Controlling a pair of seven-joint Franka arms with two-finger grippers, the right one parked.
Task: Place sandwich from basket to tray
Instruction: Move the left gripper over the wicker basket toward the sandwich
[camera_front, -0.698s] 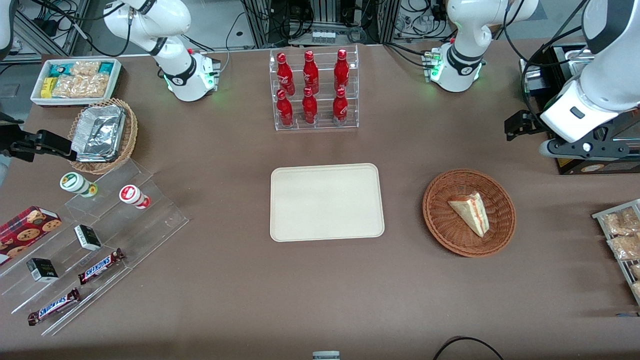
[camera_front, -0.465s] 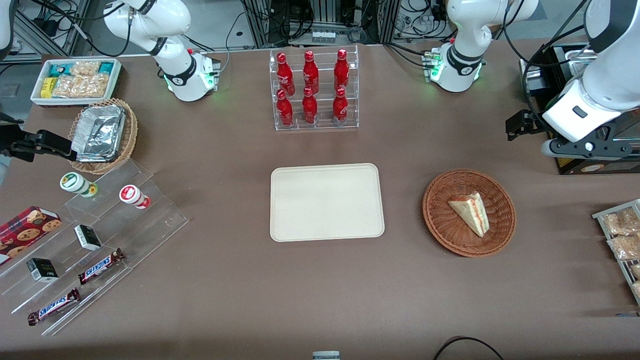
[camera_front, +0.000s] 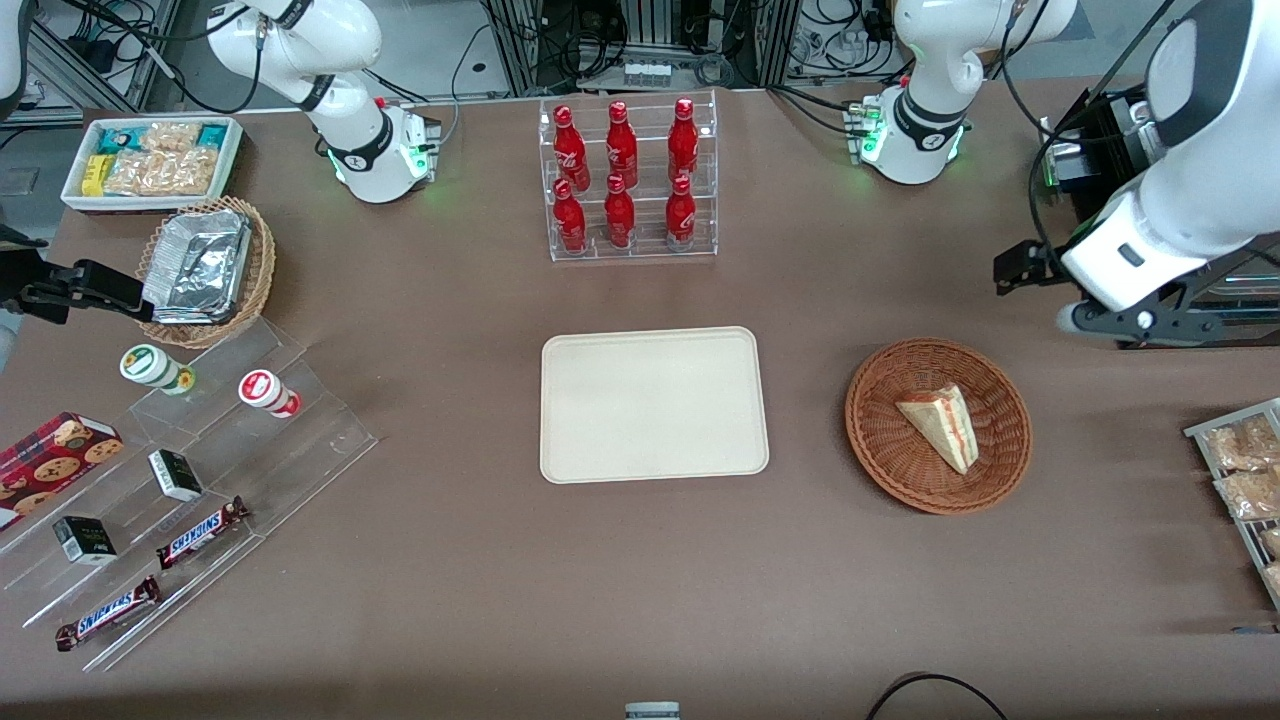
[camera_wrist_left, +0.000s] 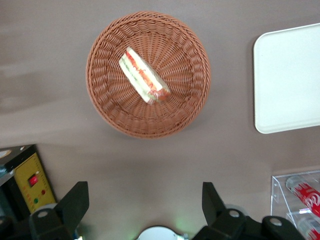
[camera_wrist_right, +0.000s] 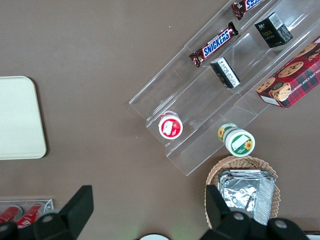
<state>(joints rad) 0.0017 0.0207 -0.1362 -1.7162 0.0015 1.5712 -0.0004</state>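
Note:
The sandwich (camera_front: 940, 425) (camera_wrist_left: 144, 76), a pale wedge with red, orange and green layers along one edge, lies in the round reddish-brown basket (camera_front: 872, 440) (camera_wrist_left: 112, 107). The cream tray (camera_front: 650, 405) (camera_wrist_left: 287, 75) rests flat beside the basket, toward the parked arm's end, with nothing on it. My gripper (camera_front: 1150, 320) (camera_wrist_left: 145, 200) hangs high above the table, farther from the front camera than the basket and toward the working arm's end. Its fingers (camera_wrist_left: 75, 202) are spread wide apart, open, with only bare tabletop between them.
A clear rack of red bottles (camera_front: 630, 180) stands farther from the front camera than the tray. A black box with a yellow panel (camera_wrist_left: 30, 182) sits under the arm. A wire rack of snack packets (camera_front: 1245, 480) lies at the working arm's end of the table.
The left arm has swung a little toward the table's middle and slightly nearer the front camera, closing on the basket. Sandwich, basket and tray have not moved.

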